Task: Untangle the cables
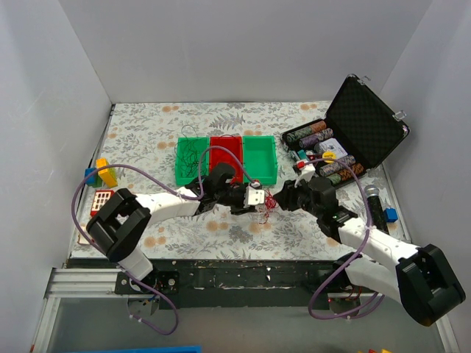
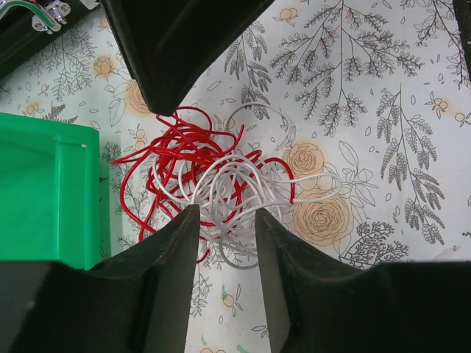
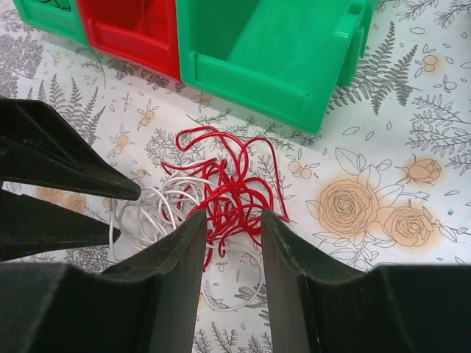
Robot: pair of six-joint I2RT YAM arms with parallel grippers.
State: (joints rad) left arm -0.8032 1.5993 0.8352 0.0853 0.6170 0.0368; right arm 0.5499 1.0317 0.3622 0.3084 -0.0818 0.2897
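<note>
The cables [image 1: 266, 202] lie in a clump mid-tabletop [image 1: 147, 132], just on the near side of the bins [image 1: 226, 158]. The left tool [image 2: 227, 217] straddles white strands and the right tool [image 3: 234, 220] red ones. Both are half spread, not yet pinching, likely placed to pull opposite ways. The clump shows no clear long axis; white faces left, red faces right.
</note>
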